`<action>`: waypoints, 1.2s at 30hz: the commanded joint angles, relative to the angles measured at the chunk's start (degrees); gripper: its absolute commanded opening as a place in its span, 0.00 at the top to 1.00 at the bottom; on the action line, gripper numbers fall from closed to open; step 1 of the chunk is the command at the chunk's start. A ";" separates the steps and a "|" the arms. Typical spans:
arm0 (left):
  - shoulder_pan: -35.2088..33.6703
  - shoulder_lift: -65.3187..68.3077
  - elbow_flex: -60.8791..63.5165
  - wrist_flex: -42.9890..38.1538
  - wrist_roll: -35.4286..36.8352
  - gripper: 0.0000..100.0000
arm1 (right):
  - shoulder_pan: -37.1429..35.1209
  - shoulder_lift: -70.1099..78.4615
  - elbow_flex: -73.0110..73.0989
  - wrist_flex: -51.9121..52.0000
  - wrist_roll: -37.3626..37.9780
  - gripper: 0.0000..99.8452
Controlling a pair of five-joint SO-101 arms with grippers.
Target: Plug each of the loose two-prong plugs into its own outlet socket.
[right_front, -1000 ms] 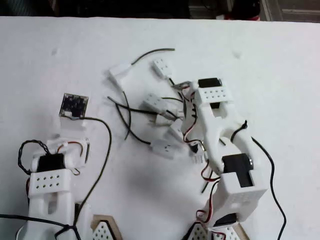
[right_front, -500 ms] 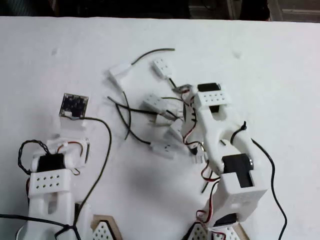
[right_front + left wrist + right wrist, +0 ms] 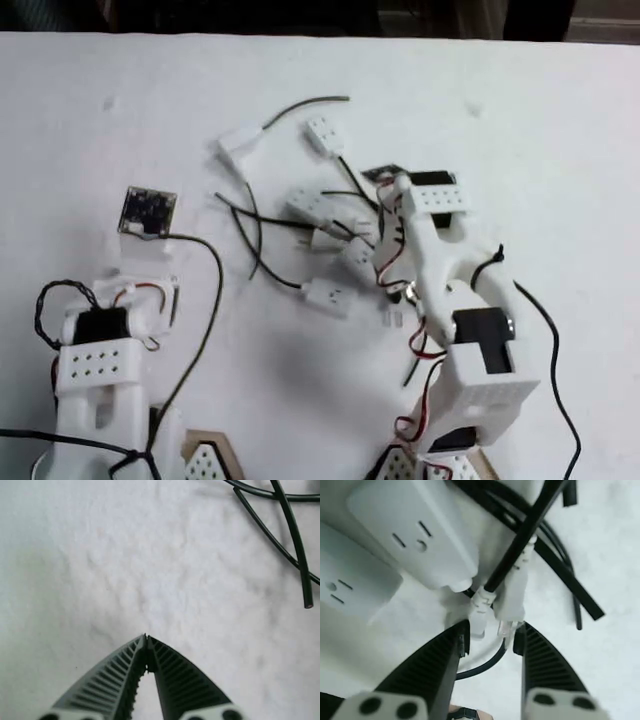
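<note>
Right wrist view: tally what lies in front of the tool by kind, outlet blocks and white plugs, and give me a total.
Outlet blocks: 2
White plugs, at the tips of the right tool: 2
Total: 4

Smooth plastic sockets (image 3: pixel 415 535), matt black cables (image 3: pixel 520 540), rough white cloth (image 3: pixel 150 555).

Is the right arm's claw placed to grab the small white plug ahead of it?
Probably yes: the right claw is open with the plug partly between its jaws, though a black cord crosses it and another plug lies alongside.
</note>
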 commanded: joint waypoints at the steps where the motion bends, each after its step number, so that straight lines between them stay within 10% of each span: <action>1: 0.04 -1.10 -0.18 -0.88 -0.53 0.98 | 0.66 -2.95 -3.96 -0.22 -0.53 0.86; 36: 0.04 -1.10 -0.18 -0.88 -0.53 0.98 | 2.95 17.36 -31.38 15.78 -2.90 0.88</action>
